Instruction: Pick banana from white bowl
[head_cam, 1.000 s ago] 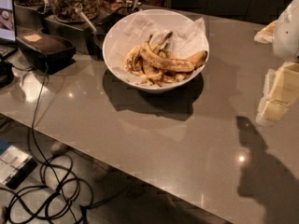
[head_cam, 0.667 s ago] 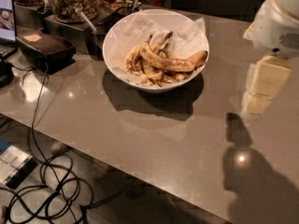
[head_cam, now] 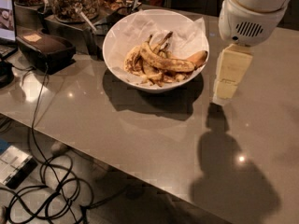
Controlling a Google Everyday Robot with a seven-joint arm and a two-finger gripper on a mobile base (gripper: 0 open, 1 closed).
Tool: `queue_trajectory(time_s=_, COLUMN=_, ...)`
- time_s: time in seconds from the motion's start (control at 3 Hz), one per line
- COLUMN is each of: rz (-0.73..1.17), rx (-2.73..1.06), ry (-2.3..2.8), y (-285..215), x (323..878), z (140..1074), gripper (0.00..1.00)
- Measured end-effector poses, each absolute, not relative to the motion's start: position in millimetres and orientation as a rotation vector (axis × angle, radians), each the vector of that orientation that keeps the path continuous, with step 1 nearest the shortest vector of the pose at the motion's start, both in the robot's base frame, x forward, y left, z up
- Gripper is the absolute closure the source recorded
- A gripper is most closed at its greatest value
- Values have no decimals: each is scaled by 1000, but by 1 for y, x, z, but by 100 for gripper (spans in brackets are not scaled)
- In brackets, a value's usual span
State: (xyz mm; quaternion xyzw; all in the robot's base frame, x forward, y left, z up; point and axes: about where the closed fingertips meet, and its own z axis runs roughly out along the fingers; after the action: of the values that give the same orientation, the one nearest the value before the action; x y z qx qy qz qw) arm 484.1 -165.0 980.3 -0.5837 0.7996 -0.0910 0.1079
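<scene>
The white bowl (head_cam: 122, 31) stands on the grey table, lined with crumpled white paper. In it lie several bananas. The long curved, brown-speckled banana (head_cam: 163, 61) lies on top, running from upper left to right. A smoother orange-yellow banana (head_cam: 197, 58) lies at the bowl's right side, and shorter spotted ones (head_cam: 135, 64) are bunched at the left. My gripper (head_cam: 226, 88) hangs from the white arm (head_cam: 250, 13) just right of the bowl, above the table and apart from the bananas.
A black box (head_cam: 42, 48) and a glass jar of snacks (head_cam: 72, 1) stand left of the bowl. A screen (head_cam: 5, 13) is at the far left. Cables (head_cam: 42, 181) lie on the floor below the table's front edge (head_cam: 117, 167).
The arm and gripper have moved left, from the table's right edge to just beside the bowl. The view has not changed. The bananas have not moved.
</scene>
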Motion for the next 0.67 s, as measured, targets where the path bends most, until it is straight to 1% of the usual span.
queue_trajectory(time_s=0.33, rz=-242, rx=-1793, ry=2325, y=-114, x=526, z=983, gripper=0)
queue_trajectory(time_s=0.67, rz=-245, rx=-1779, ry=2289, y=-108, x=533, z=985, gripper=0)
